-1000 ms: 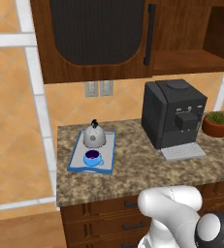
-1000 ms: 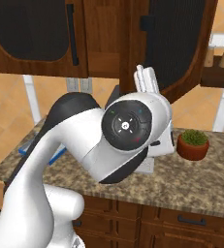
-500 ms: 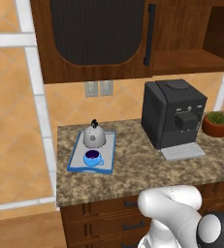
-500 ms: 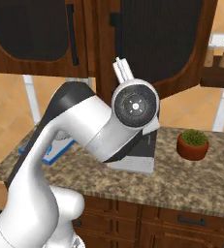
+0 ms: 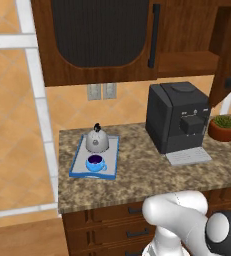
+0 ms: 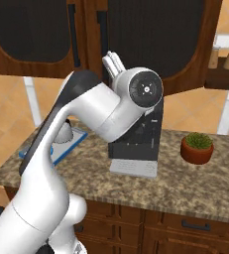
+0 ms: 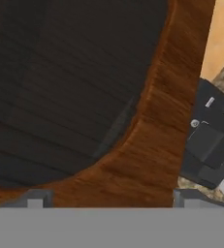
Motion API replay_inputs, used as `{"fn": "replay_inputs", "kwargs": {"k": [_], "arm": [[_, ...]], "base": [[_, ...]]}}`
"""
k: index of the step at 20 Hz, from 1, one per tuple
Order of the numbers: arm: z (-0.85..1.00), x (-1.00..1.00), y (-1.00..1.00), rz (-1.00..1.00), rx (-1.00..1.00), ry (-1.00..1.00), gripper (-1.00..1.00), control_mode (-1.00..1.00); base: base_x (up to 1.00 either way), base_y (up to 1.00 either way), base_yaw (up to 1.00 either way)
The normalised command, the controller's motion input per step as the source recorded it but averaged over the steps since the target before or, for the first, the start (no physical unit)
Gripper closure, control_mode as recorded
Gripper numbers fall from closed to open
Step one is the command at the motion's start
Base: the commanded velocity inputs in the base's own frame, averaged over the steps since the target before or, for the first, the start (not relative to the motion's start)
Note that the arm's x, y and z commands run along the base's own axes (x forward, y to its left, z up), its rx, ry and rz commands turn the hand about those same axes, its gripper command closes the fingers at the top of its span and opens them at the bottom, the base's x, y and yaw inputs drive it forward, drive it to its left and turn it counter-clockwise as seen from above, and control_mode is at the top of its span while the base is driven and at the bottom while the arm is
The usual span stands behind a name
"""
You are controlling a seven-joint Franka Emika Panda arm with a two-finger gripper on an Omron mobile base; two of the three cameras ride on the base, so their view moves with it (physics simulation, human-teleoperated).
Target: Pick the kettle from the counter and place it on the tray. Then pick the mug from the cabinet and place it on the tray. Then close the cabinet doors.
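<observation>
Kettle (image 5: 96, 140) and mug (image 5: 95, 162) rest on the tray (image 5: 113, 159) at the counter's (image 5: 137, 182) left end. Gripper (image 7: 111, 199) jaws stand wide, empty, close against a cabinet door (image 7: 152, 145).

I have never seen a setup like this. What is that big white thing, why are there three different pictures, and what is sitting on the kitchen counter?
The white thing is a robot arm in a simulated kitchen. Two pictures come from cameras on its base, behind it to the left and right; the third comes from a camera on its hand. That hand view looks closely at a cabinet door, with the two tips of the end effector apart at the bottom, holding nothing. On the granite counter lies a blue-rimmed tray carrying a silver kettle and a blue mug. Beside it stand a black coffee machine and a potted plant. In the left base view the right cabinet door hangs open; the left one is shut.
</observation>
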Motion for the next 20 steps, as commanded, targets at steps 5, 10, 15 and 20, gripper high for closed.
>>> {"fn": "replay_inputs", "kwargs": {"k": [5, 10, 15, 20], "arm": [[-0.17, 0.87, 0.19, 0.13, 0.00, 0.00, -1.00, -1.00], [-0.23, 0.89, 0.15, 0.05, 0.00, 0.00, -1.00, -1.00], [-0.20, 0.84, 0.21, 0.00, 0.00, -0.01, -1.00, -1.00], [-0.18, 0.84, 0.21, 0.00, 0.00, -0.05, -1.00, -1.00]], "base": [[0.00, 0.00, 0.00], [0.00, 0.00, 0.00], [0.00, 0.00, 0.00], [0.00, 0.00, 0.00]]}}
